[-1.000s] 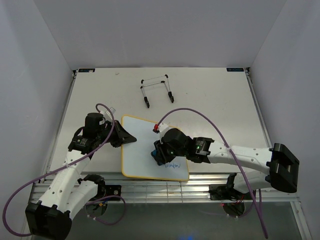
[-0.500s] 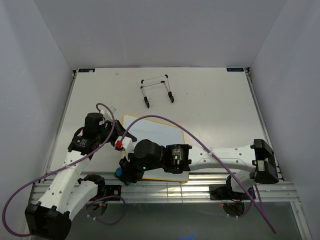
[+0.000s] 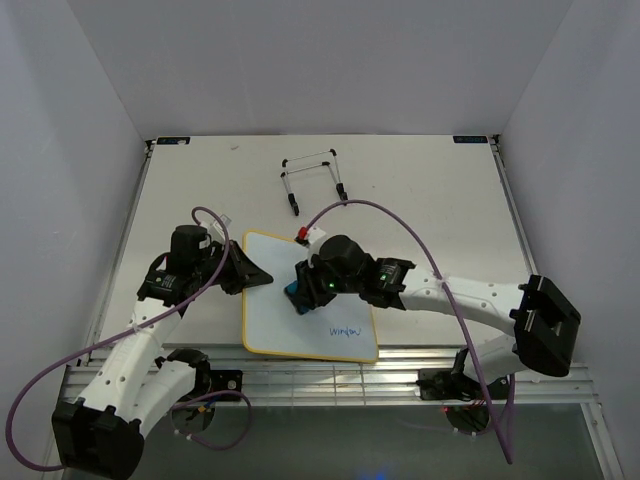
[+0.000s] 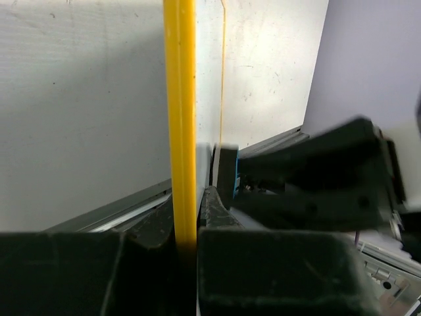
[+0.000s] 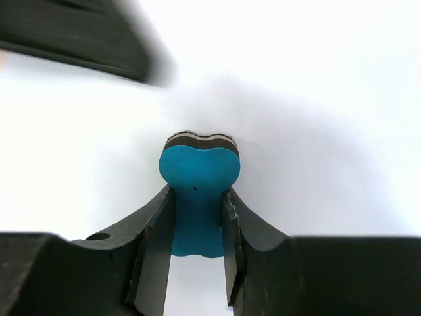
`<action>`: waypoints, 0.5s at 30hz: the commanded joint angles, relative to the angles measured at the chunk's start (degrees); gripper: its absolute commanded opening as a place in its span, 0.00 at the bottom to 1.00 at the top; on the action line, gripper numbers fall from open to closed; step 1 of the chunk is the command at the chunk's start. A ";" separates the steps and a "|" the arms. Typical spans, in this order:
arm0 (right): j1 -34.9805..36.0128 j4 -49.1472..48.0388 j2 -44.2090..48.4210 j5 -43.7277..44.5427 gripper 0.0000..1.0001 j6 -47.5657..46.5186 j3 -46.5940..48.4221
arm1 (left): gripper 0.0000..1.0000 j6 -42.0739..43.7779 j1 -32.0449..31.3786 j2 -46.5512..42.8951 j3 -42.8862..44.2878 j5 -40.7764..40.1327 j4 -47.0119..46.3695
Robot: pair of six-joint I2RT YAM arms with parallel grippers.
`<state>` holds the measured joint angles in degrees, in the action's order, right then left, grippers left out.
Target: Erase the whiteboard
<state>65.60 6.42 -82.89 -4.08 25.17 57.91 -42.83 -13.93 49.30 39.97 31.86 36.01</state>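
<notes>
board (image 3: 275, 325): held up tilted over table (image 3: 430, 200), at its near edge, between the two arms
left gripper (image 3: 258, 277): at board's left edge, upper half; fingers closed on the yellow frame, one either side
right gripper (image 5: 197, 197): over board's upper middle, fingers clamped on eraser's sides
eraser (image 5: 199, 174): blue block, dark felt end facing the board; looks pressed on the white surface, contact not sure from the wrist view
writing (image 3: 345, 330): blue scribble on board's lower right, below the eraser, apart from it
easel (image 3: 315, 178): wire stand, beyond board's far edge, well apart
</notes>
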 commanded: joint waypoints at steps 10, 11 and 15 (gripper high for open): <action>-7.26 4.41 0.01 -6.52 0.08 1.89 -14.86 | 0.00 10.40 -0.30 -0.52 -0.41 -18.32 -0.94; -3.24 3.53 -0.16 -7.60 0.08 2.25 -10.84 | 0.00 10.40 -0.30 -0.43 -0.33 -18.50 -0.85; 7.85 3.87 -3.67 -8.75 0.08 1.99 2.94 | 0.00 10.22 -0.31 -0.78 -0.33 -18.93 -0.68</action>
<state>61.23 9.85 -81.10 -1.26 26.35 53.01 -43.42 -13.32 47.88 39.88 30.98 37.71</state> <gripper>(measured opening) 0.359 0.156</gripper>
